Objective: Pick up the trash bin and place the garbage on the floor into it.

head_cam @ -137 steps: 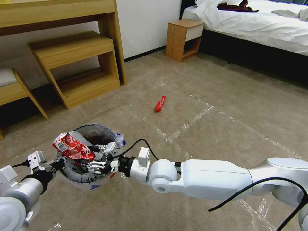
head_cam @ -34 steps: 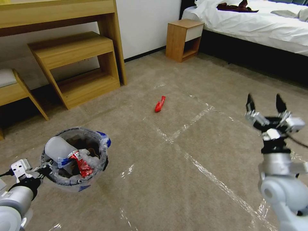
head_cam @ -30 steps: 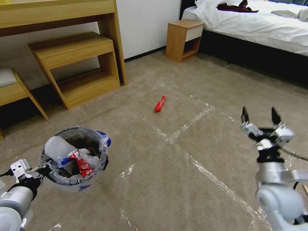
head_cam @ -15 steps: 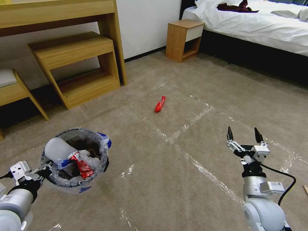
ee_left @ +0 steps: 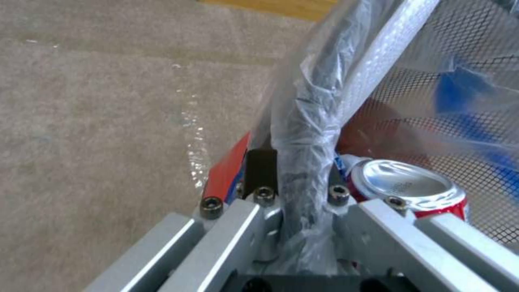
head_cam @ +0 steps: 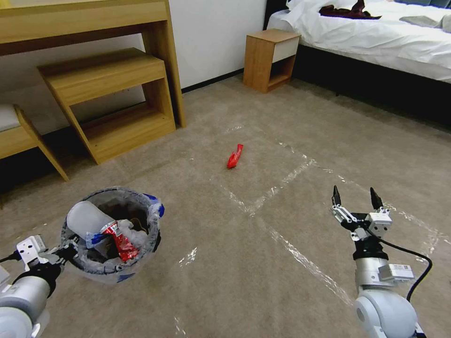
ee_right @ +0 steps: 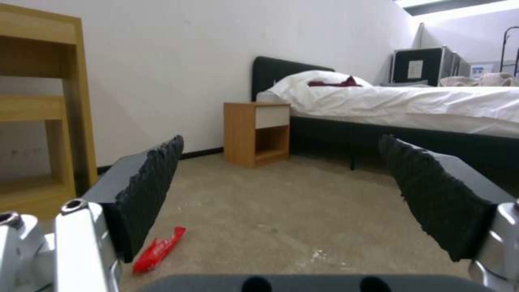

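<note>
The trash bin (head_cam: 151, 220) hangs at the lower left, lined with a clear bag with blue patches. My left gripper (head_cam: 67, 252) is shut on its near rim; up close the fingers clamp the bag-wrapped rim (ee_left: 305, 121). Inside lie a red can (ee_left: 406, 187), some crumpled clear plastic (head_cam: 120, 241) and a white cup-like piece (head_cam: 83, 217). One piece of garbage, a red wrapper (head_cam: 235, 156), lies on the carpeted floor (head_cam: 225, 263) ahead, also seen low on the carpet past my right gripper (ee_right: 158, 248). My right gripper (head_cam: 353, 195) stands open at the lower right, pointing up, nothing between its fingers (ee_right: 145, 190).
Wooden desk and stepped shelves (head_cam: 105, 98) stand at the back left. A wooden nightstand (head_cam: 270, 58) sits by the wall, beside a bed with white sheets (head_cam: 376, 37) at the back right. Shiny tape strips (head_cam: 277, 180) cross the carpet.
Over the last few seconds my right gripper swung away from the bin to the right, opening wider. The whole view has shifted slightly. The bin stays in my left gripper; the floor wrapper has not moved.
</note>
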